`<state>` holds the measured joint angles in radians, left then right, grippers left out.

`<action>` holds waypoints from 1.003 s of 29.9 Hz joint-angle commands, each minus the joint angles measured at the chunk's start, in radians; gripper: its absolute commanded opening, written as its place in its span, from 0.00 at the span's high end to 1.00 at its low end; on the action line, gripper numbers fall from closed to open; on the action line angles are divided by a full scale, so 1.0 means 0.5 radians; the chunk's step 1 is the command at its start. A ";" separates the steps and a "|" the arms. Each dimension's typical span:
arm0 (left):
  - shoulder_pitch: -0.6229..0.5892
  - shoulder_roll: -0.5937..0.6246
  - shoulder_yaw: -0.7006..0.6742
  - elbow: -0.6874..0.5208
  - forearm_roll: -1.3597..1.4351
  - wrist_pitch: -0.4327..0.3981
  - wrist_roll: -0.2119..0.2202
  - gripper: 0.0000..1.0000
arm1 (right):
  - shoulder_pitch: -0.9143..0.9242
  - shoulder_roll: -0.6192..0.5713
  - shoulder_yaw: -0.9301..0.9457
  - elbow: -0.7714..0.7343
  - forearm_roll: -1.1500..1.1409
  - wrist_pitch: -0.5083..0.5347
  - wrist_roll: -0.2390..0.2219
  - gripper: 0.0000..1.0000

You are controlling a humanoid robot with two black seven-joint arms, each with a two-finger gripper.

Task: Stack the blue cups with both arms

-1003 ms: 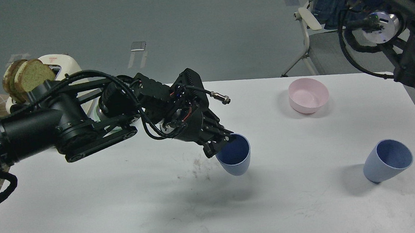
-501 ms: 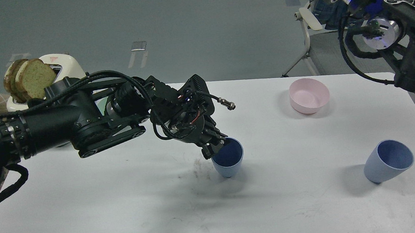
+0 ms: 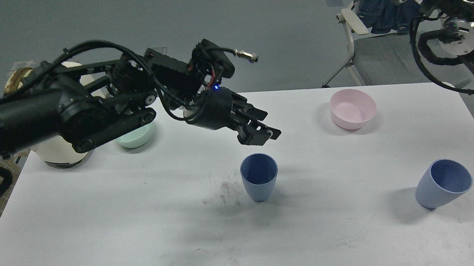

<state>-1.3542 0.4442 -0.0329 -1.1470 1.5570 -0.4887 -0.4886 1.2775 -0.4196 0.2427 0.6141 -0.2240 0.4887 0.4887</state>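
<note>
One blue cup (image 3: 260,182) stands upright on the white table (image 3: 142,229), near the middle. My left gripper (image 3: 261,132) hangs a little above and behind its rim, open and empty, not touching it. The second blue cup (image 3: 443,182) stands at the right side of the table, free, and looks tilted toward me. My right arm (image 3: 450,4) is raised at the top right, well off the table. Its far end runs out of the top edge, so its gripper is only partly in view.
A pink bowl (image 3: 352,109) sits at the back right. A mint-green bowl (image 3: 135,136) and a white toaster (image 3: 62,149) stand at the back left, partly behind my left arm. A dark smudge (image 3: 225,191) lies left of the middle cup. A white chair (image 3: 352,22) stands beyond the table.
My left gripper lowered the cup to the table, let go of it, and rose up and back. The cup now stands alone. The right arm shifted slightly down and right.
</note>
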 commanded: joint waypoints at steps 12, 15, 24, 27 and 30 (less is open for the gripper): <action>0.275 0.161 -0.477 0.514 -1.926 0.000 0.044 0.05 | 0.038 -1.479 -0.544 1.232 -1.456 0.000 0.000 0.00; 0.324 0.155 -0.492 0.518 -1.957 0.000 0.041 0.05 | -0.005 -1.707 -0.590 1.376 -1.754 0.000 0.000 0.00; 0.386 0.066 -0.505 0.518 -1.954 0.000 0.041 0.05 | -0.337 -2.044 -0.599 1.499 -2.530 -0.026 0.000 0.00; 0.386 0.060 -0.505 0.518 -1.954 0.000 0.041 0.05 | -0.370 -2.045 -0.623 1.502 -2.540 -0.139 0.000 0.00; 0.386 0.060 -0.505 0.515 -1.954 0.000 0.038 0.05 | -0.377 -2.036 -0.672 1.502 -2.537 -0.207 0.000 0.01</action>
<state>-1.1615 0.4745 -0.2853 -0.8883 0.5794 -0.4887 -0.4687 1.0947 -1.4406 -0.0732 1.3649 -1.4910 0.4169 0.4888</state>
